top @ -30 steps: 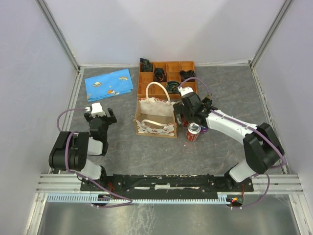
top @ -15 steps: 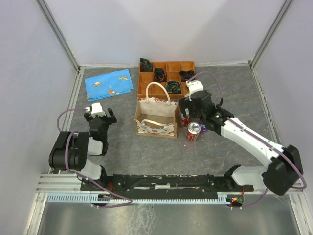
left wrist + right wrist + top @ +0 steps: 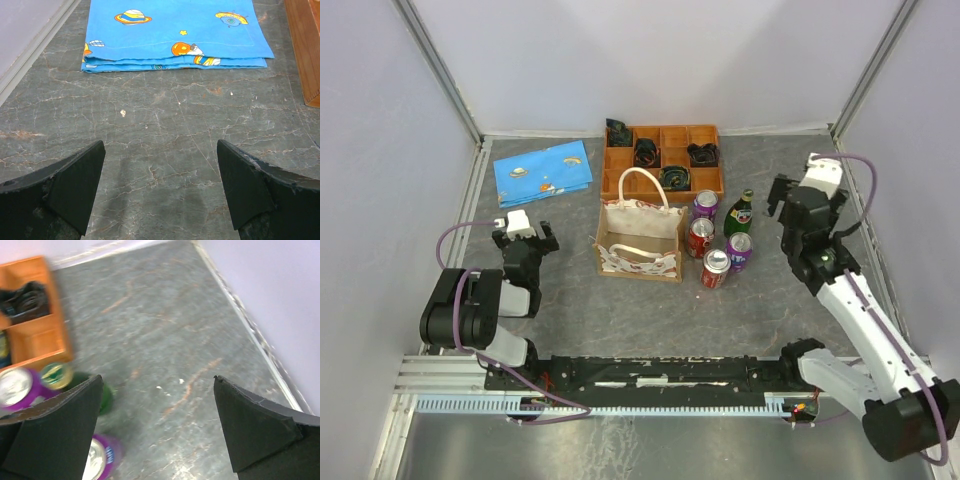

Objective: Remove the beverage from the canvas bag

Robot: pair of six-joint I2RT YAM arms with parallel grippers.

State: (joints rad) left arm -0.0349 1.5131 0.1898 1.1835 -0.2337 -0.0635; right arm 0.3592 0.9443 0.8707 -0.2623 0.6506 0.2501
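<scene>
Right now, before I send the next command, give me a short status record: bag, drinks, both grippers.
canvas bag: upright, top open, no drink visible inside from the top view
drinks out: green bottle, two purple cans, two red cans, all standing just right of the bag
left gripper: open, empty, pointing toward blue cloth
right gripper: open, empty, to the right of the drinks
orange tray: behind the bag
</scene>
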